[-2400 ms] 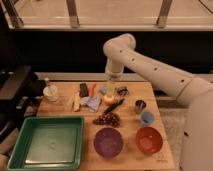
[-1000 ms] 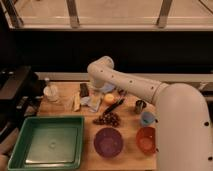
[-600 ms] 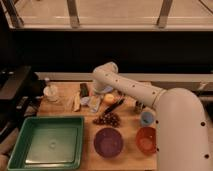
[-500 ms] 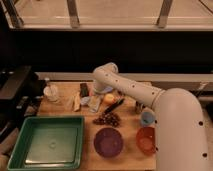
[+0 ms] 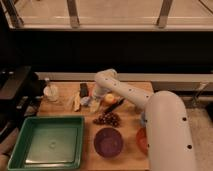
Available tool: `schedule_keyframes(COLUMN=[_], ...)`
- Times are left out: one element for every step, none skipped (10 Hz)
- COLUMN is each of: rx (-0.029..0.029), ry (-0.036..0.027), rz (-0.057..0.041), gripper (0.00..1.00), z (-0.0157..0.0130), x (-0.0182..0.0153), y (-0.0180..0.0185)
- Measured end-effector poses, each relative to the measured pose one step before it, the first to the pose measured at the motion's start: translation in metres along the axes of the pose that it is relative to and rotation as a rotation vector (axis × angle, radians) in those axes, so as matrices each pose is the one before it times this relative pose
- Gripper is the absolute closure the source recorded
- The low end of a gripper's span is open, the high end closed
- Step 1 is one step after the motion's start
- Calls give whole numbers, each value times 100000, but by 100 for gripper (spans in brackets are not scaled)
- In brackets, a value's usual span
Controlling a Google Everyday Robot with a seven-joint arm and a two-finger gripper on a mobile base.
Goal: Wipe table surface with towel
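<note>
A small pale, bluish-white towel [image 5: 88, 102] lies crumpled on the wooden table [image 5: 62, 111], left of centre near the back. My gripper [image 5: 95, 101] is down at the towel's right side, at table height, on or right against the cloth. The white arm bends at an elbow [image 5: 107, 78] above it and runs back to the lower right, hiding that side of the table.
A banana [image 5: 76, 103], a dark block [image 5: 83, 89] and a small jar [image 5: 50, 92] stand left of the towel. An orange fruit [image 5: 109, 98], a black utensil [image 5: 116, 105] and grapes [image 5: 106, 119] lie to its right. A green tray [image 5: 47, 143], purple bowl [image 5: 108, 142] and red bowl [image 5: 141, 140] sit in front.
The arm has swung left across the table and lowered; the gripper has come down from above the fruit to the towel. In the last half second it was still moving.
</note>
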Motion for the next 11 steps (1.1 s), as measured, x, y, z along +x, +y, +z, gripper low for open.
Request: schedule_keyframes(rx=[-952, -685, -509, 66, 269, 53, -113, -714, -151, -56, 101], ry=[-289, 238, 218, 31, -477, -41, 174, 505, 252, 153, 142], rz=[45, -319, -91, 41, 133, -221, -221, -504, -159, 37, 191], gripper=[31, 44, 54, 64, 75, 85, 92, 99, 100, 100, 100], z=[378, 43, -51, -56, -216, -255, -115, -9, -162, -74, -66], x=[192, 41, -3, 8, -192, -152, -35, 38, 48, 95, 150], y=[110, 156, 176, -41, -150, 1, 62, 355, 72, 23, -60])
